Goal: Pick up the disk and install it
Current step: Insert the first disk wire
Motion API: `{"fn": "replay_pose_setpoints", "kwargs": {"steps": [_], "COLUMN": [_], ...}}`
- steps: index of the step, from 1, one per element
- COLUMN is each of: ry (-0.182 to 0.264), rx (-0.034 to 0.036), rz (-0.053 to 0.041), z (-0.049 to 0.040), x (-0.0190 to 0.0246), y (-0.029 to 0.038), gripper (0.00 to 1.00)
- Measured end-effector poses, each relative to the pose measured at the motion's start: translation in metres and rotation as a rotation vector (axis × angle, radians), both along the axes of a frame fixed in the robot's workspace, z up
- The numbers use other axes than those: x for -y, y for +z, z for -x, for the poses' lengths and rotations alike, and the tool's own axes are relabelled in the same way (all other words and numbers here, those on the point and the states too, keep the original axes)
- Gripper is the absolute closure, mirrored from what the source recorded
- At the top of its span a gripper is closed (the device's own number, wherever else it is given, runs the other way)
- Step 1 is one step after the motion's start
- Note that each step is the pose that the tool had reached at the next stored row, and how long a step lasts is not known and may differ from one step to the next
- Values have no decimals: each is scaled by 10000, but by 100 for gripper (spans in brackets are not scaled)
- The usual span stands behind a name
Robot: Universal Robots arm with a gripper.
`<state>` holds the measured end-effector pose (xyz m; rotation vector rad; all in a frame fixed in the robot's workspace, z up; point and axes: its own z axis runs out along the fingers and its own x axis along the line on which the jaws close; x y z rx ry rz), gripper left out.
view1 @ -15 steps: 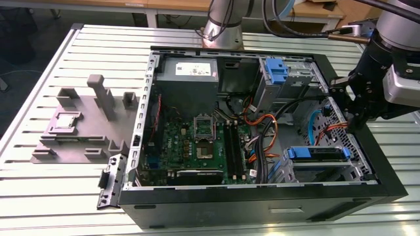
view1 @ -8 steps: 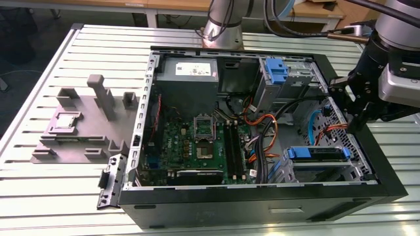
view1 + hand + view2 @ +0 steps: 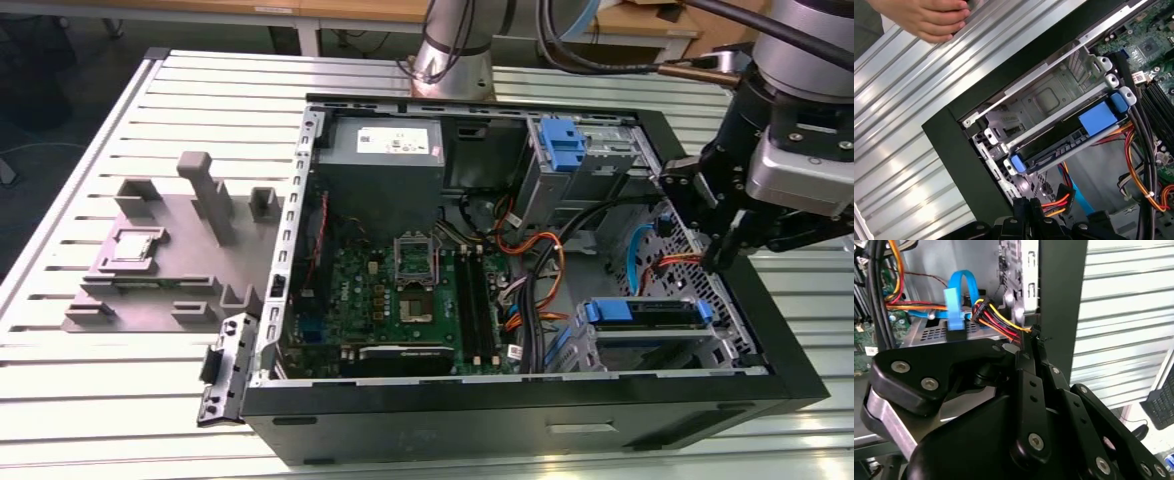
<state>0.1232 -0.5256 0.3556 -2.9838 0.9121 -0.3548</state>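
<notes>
The disk, dark with blue carrier rails, lies flat in the metal drive cage at the front corner of the open computer case, on the exterior view's right. In the first wrist view the disk sits in a slot of that cage, a blue tab at each end. My gripper hangs just above the case's side wall, behind the cage and apart from the disk. Its fingers are nearly closed in both wrist views. A connector on coloured wires is held between the fingertips.
A blue caddy stands in the case's rear bay. The motherboard and loose orange, black and blue cables occupy the middle. A grey fixture sits on the slatted table at the exterior view's left. A person's hand rests on the table.
</notes>
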Motion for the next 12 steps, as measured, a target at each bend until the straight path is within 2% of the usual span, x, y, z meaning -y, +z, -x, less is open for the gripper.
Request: {"fn": "replay_pose_setpoints", "kwargs": {"steps": [3,12], "ry": [-137,-1762], "rx": [1,0], "rz": [-3,0], "z": [12,12], "x": [0,0], "y": [-2,-10], "gripper": [83,83]}}
